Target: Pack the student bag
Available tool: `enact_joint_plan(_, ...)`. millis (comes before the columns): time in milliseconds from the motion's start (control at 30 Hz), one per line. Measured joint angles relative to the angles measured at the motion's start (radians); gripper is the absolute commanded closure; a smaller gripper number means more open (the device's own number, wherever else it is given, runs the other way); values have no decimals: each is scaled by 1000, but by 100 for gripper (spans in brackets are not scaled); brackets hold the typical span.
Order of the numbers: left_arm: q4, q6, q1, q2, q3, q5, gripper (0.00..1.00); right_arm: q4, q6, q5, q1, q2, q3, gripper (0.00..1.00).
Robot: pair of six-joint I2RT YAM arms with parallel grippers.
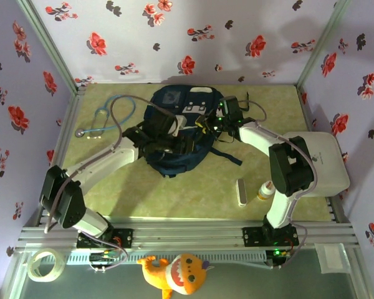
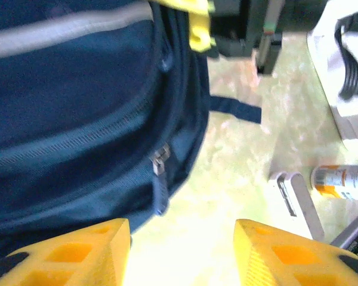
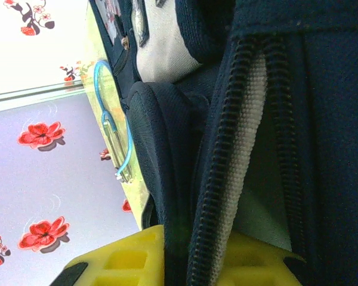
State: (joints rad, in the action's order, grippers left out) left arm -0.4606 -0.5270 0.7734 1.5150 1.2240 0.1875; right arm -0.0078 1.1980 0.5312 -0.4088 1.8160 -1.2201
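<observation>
The backpack (image 1: pixel 177 163) lies in the middle of the table (image 1: pixel 193 187), toward its far side. The left gripper (image 2: pixel 180 231) has its fingers spread apart, and the backpack's zipper side is just ahead of them. The right gripper (image 3: pixel 191 253) pinches the backpack's open zipper edge.

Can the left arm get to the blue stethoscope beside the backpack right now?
Probably yes: the left gripper is open and empty, and the blue-tubed stethoscope lies on bare table left of the navy fabric backpack.
</observation>
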Motion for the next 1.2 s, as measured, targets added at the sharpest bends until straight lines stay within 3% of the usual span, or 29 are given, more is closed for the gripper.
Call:
enact_joint_plan(267, 100, -149, 47, 30, -75, -13, 58, 11, 2, 0, 0, -3, 10, 82)
enact_joint_plan(467, 143, -173, 44, 90, -63, -43, 66, 11, 3, 0, 0, -9, 11, 82)
enact_joint_plan(733, 127, -174, 41, 146, -13, -89, 66, 19, 3, 0, 0, -10, 11, 82)
enact_joint_plan(1200, 103, -174, 40, 168, -2, -111, 100, 37, 3, -4, 0, -13, 26, 84)
